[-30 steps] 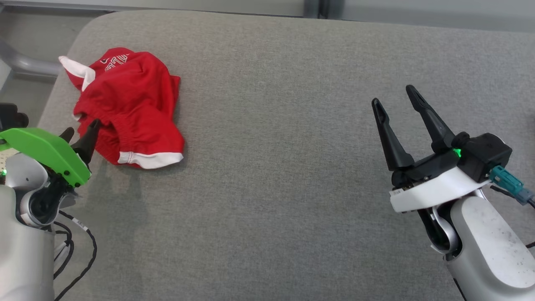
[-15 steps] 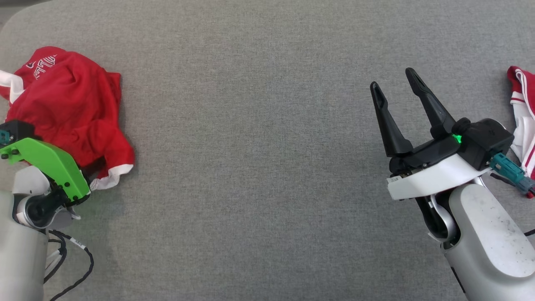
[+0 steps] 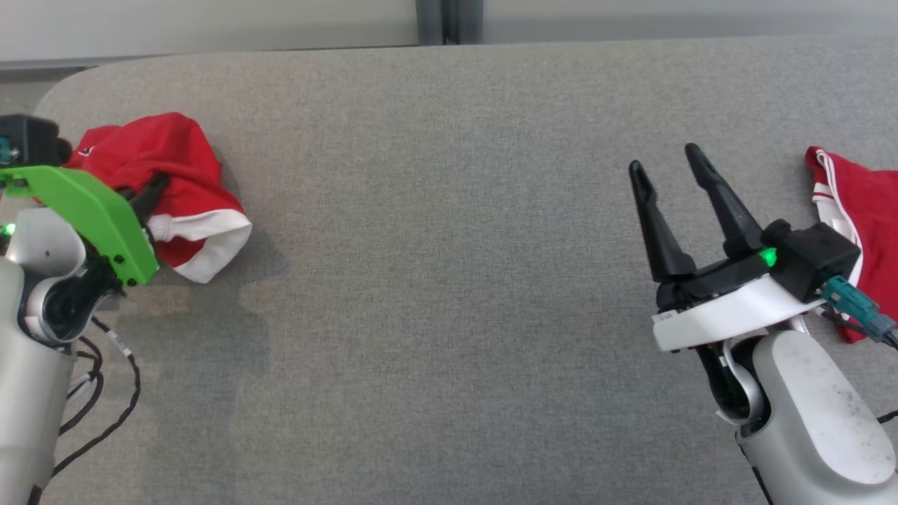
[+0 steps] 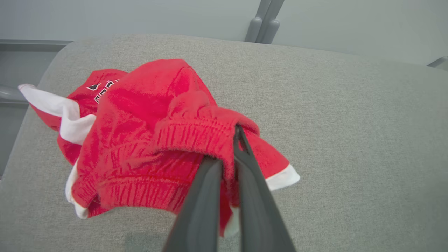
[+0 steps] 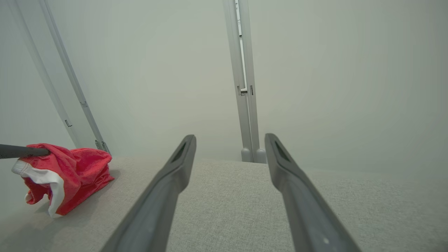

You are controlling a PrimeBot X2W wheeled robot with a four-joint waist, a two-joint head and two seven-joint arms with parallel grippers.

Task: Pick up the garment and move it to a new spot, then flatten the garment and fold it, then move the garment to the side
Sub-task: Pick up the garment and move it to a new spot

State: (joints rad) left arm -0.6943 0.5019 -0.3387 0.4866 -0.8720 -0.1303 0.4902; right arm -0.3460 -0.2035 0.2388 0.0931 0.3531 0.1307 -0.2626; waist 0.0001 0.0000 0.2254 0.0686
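my left pincer [image 4: 229, 150] has just gone from wide apart to clamped: a second ago its fingers stood open at the edge of the red garment [image 4: 140, 115], and now they are pressed together on the gathered elastic waistband [image 4: 189, 136], with red cloth squeezed between them

the garment sits at the far left end of the grey surface [image 3: 449, 294], near its rounded corner. my head has turned meanwhile, so the shift in the head view is not the cloth travelling. from the right wrist, the pinched edge is raised at my finger while the rest of the bundle [image 5: 77, 168] lies on the surface

i take it the grasp is made and the pick-up can begin: lift, then carry it toward the bare middle. i hold one edge only, so the rest will likely hang and may drag

my right pincer [image 3: 663, 158] stands apart and holds nothing, over the right side. a second red garment [image 3: 866, 210] lies just beyond it, untouched
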